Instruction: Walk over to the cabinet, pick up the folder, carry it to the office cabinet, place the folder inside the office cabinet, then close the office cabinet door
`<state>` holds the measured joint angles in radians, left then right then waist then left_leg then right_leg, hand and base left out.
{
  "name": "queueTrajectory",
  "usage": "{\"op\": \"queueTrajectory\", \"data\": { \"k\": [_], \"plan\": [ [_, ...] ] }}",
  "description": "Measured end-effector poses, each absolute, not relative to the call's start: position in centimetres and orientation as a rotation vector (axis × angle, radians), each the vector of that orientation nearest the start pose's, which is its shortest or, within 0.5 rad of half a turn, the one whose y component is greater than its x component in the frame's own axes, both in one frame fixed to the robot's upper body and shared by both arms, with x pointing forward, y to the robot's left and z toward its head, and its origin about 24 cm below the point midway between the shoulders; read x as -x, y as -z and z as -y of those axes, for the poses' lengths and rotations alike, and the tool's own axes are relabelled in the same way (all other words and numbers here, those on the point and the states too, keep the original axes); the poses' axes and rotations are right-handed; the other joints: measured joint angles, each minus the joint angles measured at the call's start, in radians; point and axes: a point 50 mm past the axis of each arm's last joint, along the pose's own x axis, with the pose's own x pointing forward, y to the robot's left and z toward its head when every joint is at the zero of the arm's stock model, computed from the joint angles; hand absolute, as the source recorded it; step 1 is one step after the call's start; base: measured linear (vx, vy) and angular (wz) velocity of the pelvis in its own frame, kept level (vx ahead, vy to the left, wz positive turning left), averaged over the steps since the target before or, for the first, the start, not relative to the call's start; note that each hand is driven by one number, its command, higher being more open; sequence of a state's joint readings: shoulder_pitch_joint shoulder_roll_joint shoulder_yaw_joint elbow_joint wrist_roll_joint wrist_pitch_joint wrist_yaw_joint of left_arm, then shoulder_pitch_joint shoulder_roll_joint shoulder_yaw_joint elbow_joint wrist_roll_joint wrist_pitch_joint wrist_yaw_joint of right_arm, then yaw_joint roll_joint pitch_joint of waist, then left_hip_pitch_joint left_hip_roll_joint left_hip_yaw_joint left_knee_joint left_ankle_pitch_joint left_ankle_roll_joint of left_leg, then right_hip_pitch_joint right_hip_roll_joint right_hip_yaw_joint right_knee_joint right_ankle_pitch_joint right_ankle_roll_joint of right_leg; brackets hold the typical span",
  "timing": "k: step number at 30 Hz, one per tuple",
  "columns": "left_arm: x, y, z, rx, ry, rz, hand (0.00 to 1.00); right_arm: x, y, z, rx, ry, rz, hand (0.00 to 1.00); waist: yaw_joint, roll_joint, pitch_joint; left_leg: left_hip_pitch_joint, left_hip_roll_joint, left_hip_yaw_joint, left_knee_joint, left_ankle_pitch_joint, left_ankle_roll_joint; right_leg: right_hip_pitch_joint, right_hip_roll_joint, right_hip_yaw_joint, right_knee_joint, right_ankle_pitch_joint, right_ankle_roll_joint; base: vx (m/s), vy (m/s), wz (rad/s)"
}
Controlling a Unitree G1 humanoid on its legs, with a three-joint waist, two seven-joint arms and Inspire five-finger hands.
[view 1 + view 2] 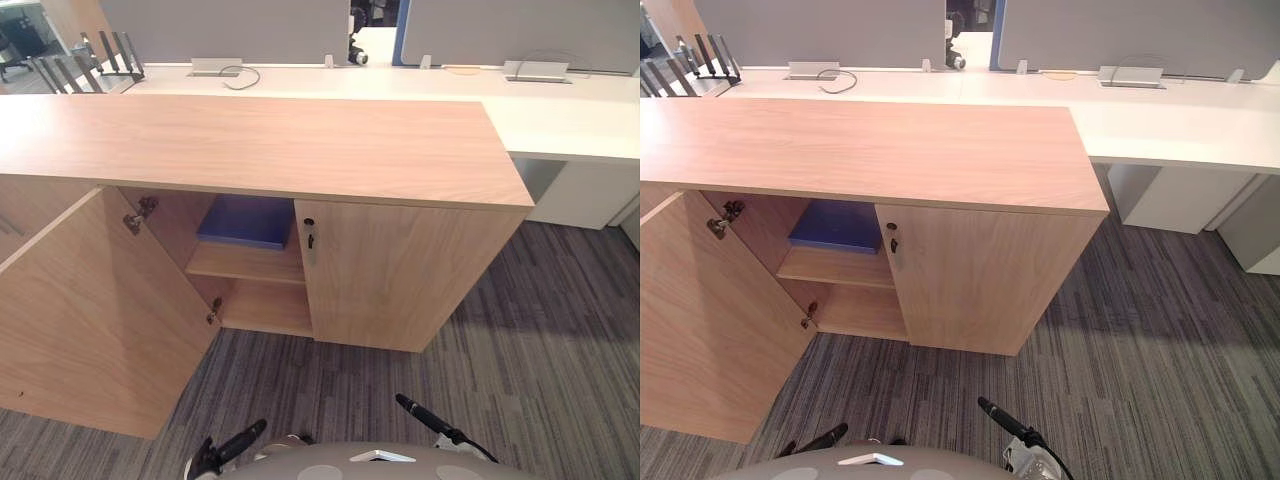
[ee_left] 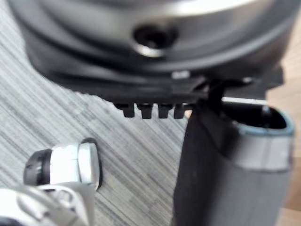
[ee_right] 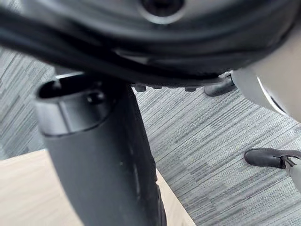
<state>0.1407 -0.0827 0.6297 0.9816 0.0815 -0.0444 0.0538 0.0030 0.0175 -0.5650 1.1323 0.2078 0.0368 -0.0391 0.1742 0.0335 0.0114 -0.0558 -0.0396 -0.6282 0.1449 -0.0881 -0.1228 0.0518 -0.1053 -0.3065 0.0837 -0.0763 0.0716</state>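
The wooden office cabinet (image 1: 260, 145) stands straight ahead. Its left door (image 1: 90, 310) is swung wide open towards me, and its right door (image 1: 400, 275) is shut. A blue folder (image 1: 247, 220) lies flat on the upper shelf (image 1: 245, 262) inside, just left of the shut door. My left hand (image 2: 141, 70) hangs over the carpet with fingers straight and thumb (image 2: 221, 169) relaxed, holding nothing. In the same way my right hand (image 3: 141, 52) hangs down, its thumb (image 3: 103, 160) relaxed and nothing in it.
A long white desk (image 1: 560, 115) with grey partition screens (image 1: 230, 30) runs behind the cabinet. A black file rack (image 1: 100, 60) stands at its far left. A white drawer unit (image 1: 590, 195) sits right of the cabinet. My own feet rest on the carpet nearby.
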Motion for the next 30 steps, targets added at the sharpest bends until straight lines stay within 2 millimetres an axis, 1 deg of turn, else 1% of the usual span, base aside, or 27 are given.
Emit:
{"op": "queueTrajectory", "data": {
  "k": [1, 2, 3, 4, 5, 6, 7, 8, 9, 10, 11, 12, 13, 14, 15, 16, 17, 18, 19, 21, 22, 24, 25, 26, 27, 28, 30],
  "plan": [
    [-7.5, 16.0, -20.5, 0.248, -0.585, -1.038, 1.0, -9.2, 16.7, 19.5, -0.503, 0.626, -1.103, 1.0, -0.009, -0.003, 0.01, -0.03, -0.013, -0.031, 0.04, -0.008, -0.012, 0.009, 0.003, -0.049, 0.004, -0.007, -0.011, 0.01, 0.0, 1.23],
    [-9.3, 15.5, -20.4, 0.269, -0.577, -0.98, 1.0, -9.9, 16.6, 19.4, -0.503, 0.624, -1.094, 1.0, -0.015, -0.003, 0.022, -0.069, -0.015, 0.0, 0.062, -0.018, -0.004, 0.013, 0.002, -0.103, 0.007, -0.013, -0.018, -0.01, 0.019, 1.25],
    [-10.0, 15.2, -20.4, 0.279, -0.579, -0.952, 1.0, -10.2, 16.5, 19.3, -0.51, 0.627, -1.087, 1.0, -0.014, -0.001, 0.032, -0.089, 0.01, 0.066, 0.06, -0.025, 0.018, 0.019, 0.006, -0.136, 0.009, -0.015, -0.021, -0.05, -0.003, 1.21],
    [-11.2, 14.6, -20.8, 0.292, -0.589, -0.894, 1.0, -10.8, 16.4, 18.9, -0.52, 0.621, -1.078, 1.0, -0.018, -0.004, 0.052, -0.125, 0.103, 0.282, 0.042, -0.012, 0.05, 0.032, 0.016, -0.19, 0.011, -0.021, -0.031, -0.07, -0.056, 1.16],
    [-12.2, 13.8, -21.2, 0.281, -0.588, -0.84, 1.0, -10.9, 16.4, 18.9, -0.503, 0.609, -1.081, 1.0, -0.018, -0.02, 0.058, -0.152, 0.196, 0.534, 0.05, -0.002, 0.107, 0.039, 0.006, -0.24, 0.008, -0.025, -0.037, -0.06, -0.077, 1.19],
    [-12.7, 13.4, -21.4, 0.279, -0.582, -0.812, 1.0, -11.0, 16.4, 19.0, -0.492, 0.605, -1.08, 1.0, -0.017, -0.024, 0.064, -0.175, 0.238, 0.661, 0.097, -0.014, 0.128, 0.043, -0.003, -0.267, 0.013, -0.027, -0.038, -0.01, -0.05, 1.21],
    [-13.6, 12.6, -21.4, 0.25, -0.546, -0.766, 1.0, -10.9, 16.3, 19.6, -0.5, 0.636, -1.07, 1.0, -0.012, -0.018, 0.074, -0.215, 0.311, 0.855, 0.224, -0.031, 0.151, 0.051, -0.022, -0.331, 0.032, -0.029, -0.041, 0.02, 0.037, 1.3],
    [-14.2, 11.7, -21.5, 0.219, -0.509, -0.721, 1.0, -10.3, 16.3, 20.7, -0.509, 0.701, -1.064, 1.0, -0.013, -0.009, 0.077, -0.222, 0.35, 0.951, 0.321, -0.04, 0.178, 0.063, -0.047, -0.4, 0.05, -0.037, -0.038, 0.01, 0.073, 1.32],
    [-14.4, 11.2, -21.6, 0.205, -0.493, -0.696, 1.0, -9.8, 16.3, 21.2, -0.507, 0.726, -1.066, 1.0, -0.016, -0.007, 0.074, -0.22, 0.353, 0.972, 0.357, -0.046, 0.189, 0.066, -0.061, -0.432, 0.059, -0.043, -0.03, 0.0, 0.154, 1.38],
    [-15.0, 10.3, -21.7, 0.188, -0.465, -0.646, 1.0, -8.6, 16.3, 22.3, -0.502, 0.783, -1.068, 1.0, -0.018, 0.007, 0.057, -0.213, 0.359, 0.994, 0.416, -0.067, 0.215, 0.075, -0.085, -0.491, 0.071, -0.048, -0.018, 0.01, 0.169, 1.1],
    [-15.3, 9.8, -21.8, 0.184, -0.457, -0.621, 1.0, -8.0, 16.3, 22.7, -0.508, 0.813, -1.066, 1.0, -0.019, 0.015, 0.046, -0.21, 0.367, 1.005, 0.428, -0.087, 0.212, 0.078, -0.095, -0.515, 0.074, -0.044, -0.008, 0.1, 0.326, 1.53],
    [-15.9, 8.9, -22.2, 0.171, -0.46, -0.57, 1.0, -7.0, 16.3, 23.6, -0.53, 0.875, -1.062, 1.0, -0.027, 0.037, 0.027, -0.184, 0.378, 1.054, 0.395, -0.129, 0.181, 0.088, -0.129, -0.574, 0.107, -0.04, 0.002, 0.13, 0.322, 1.42],
    [-16.3, 8.5, -22.4, 0.163, -0.458, -0.547, 1.0, -6.6, 16.3, 24.0, -0.554, 0.913, -1.062, 1.0, -0.033, 0.05, 0.025, -0.175, 0.337, 1.083, 0.365, -0.126, 0.145, 0.086, -0.159, -0.596, 0.153, -0.052, -0.009, 0.15, 0.35, 1.5],
    [-16.6, 8.2, -22.6, 0.156, -0.457, -0.533, 1.0, -6.3, 16.5, 23.7, -0.581, 0.926, -1.08, 1.0, -0.044, 0.036, 0.025, -0.172, 0.294, 1.066, 0.33, -0.112, 0.149, 0.081, -0.186, -0.603, 0.169, -0.069, -0.017, 0.08, 0.314, 1.79],
    [-17.0, 7.8, -23.2, 0.145, -0.485, -0.514, 1.0, -5.7, 17.1, 22.5, -0.632, 0.921, -1.134, 1.0, -0.072, 0.012, 0.012, -0.154, 0.184, 1.007, 0.164, -0.032, 0.177, 0.081, -0.144, -0.569, 0.039, -0.081, -0.003, 0.06, 0.265, 1.52],
    [-16.8, 7.6, -23.6, 0.14, -0.5, -0.508, 1.0, -5.9, 17.1, 22.3, -0.636, 0.91, -1.139, 1.0, -0.071, 0.009, 0.012, -0.137, 0.159, 1.005, 0.116, -0.01, 0.178, 0.081, -0.121, -0.567, -0.005, -0.073, -0.012, 0.03, 0.207, 1.35],
    [-16.6, 7.5, -23.9, 0.134, -0.515, -0.506, 1.0, -6.0, 17.2, 22.0, -0.637, 0.898, -1.145, 1.0, -0.073, 0.005, 0.011, -0.126, 0.133, 1.0, 0.083, 0.005, 0.179, 0.088, -0.112, -0.566, -0.035, -0.044, -0.036, 0.03, 0.093, 0.77],
    [-16.3, 7.6, -23.8, 0.122, -0.516, -0.512, 1.0, -5.7, 17.2, 21.8, -0.623, 0.887, -1.162, 1.0, -0.067, 0.005, 0.01, -0.114, 0.094, 0.982, 0.062, 0.013, 0.177, 0.115, -0.127, -0.587, -0.04, 0.031, -0.006, 0.06, 0.113, 0.92],
    [-16.0, 7.7, -23.6, 0.11, -0.511, -0.533, 1.0, -5.6, 17.1, 22.5, -0.606, 0.891, -1.158, 1.0, -0.065, 0.022, 0.005, -0.114, 0.079, 0.969, 0.066, 0.014, 0.176, 0.133, -0.139, -0.619, -0.023, 0.063, 0.03, 0.07, 0.149, 0.94],
    [-15.7, 7.5, -23.6, 0.091, -0.507, -0.531, 1.0, -5.4, 17.2, 22.4, -0.591, 0.877, -1.169, 1.0, -0.065, 0.031, -0.003, -0.109, 0.075, 0.964, 0.058, 0.014, 0.176, 0.146, -0.149, -0.657, 0.012, 0.081, 0.019, 0.04, 0.116, 0.72],
    [-15.7, 7.1, -23.8, 0.078, -0.508, -0.514, 1.0, -5.4, 17.2, 22.1, -0.572, 0.854, -1.177, 1.0, -0.062, 0.028, -0.004, -0.104, 0.075, 0.99, 0.043, 0.016, 0.177, 0.15, -0.166, -0.68, 0.042, 0.086, 0.012, -0.04, 0.081, 0.59],
    [-15.5, 6.6, -24.2, 0.062, -0.514, -0.492, 1.0, -5.6, 17.2, 21.9, -0.528, 0.81, -1.18, 1.0, -0.047, 0.019, -0.006, -0.075, 0.061, 1.021, -0.004, 0.025, 0.181, 0.149, -0.192, -0.681, 0.079, 0.089, 0.009, -0.05, 0.072, 0.16],
    [-15.2, 6.4, -24.4, 0.056, -0.515, -0.487, 1.0, -5.6, 17.1, 21.9, -0.492, 0.781, -1.179, 1.0, -0.038, 0.015, -0.006, -0.044, 0.043, 1.033, -0.048, 0.028, 0.175, 0.158, -0.21, -0.678, 0.087, 0.095, 0.01, -0.02, 0.062, -0.14],
    [-15.0, 6.1, -24.6, 0.05, -0.521, -0.478, 1.0, -5.8, 17.0, 21.8, -0.464, 0.753, -1.174, 1.0, -0.039, 0.014, -0.008, -0.01, 0.033, 1.071, -0.088, 0.008, 0.176, 0.169, -0.226, -0.676, 0.089, 0.107, 0.024, -0.01, 0.069, -0.14],
    [-14.9, 6.0, -24.8, 0.046, -0.527, -0.472, 1.0, -5.9, 17.0, 21.7, -0.45, 0.742, -1.172, 1.0, -0.042, 0.013, -0.008, 0.004, 0.037, 1.115, -0.097, -0.001, 0.177, 0.171, -0.233, -0.675, 0.089, 0.114, 0.026, 0.05, 0.09, -0.11],
    [-15.0, 5.6, -25.0, 0.041, -0.536, -0.456, 1.0, -6.0, 16.9, 21.7, -0.421, 0.717, -1.169, 1.0, -0.044, 0.016, -0.01, 0.019, 0.041, 1.171, -0.097, -0.005, 0.175, 0.172, -0.242, -0.674, 0.09, 0.131, 0.036, 0.09, 0.101, -0.26],
    [-14.9, 5.2, -25.6, 0.038, -0.566, -0.435, 1.0, -6.2, 16.9, 21.5, -0.373, 0.672, -1.177, 1.0, -0.045, 0.022, -0.018, 0.03, 0.027, 1.177, -0.107, 0.004, 0.191, 0.159, -0.248, -0.674, 0.081, 0.137, 0.033, 0.1, 0.082, -0.22]
  ]
}}
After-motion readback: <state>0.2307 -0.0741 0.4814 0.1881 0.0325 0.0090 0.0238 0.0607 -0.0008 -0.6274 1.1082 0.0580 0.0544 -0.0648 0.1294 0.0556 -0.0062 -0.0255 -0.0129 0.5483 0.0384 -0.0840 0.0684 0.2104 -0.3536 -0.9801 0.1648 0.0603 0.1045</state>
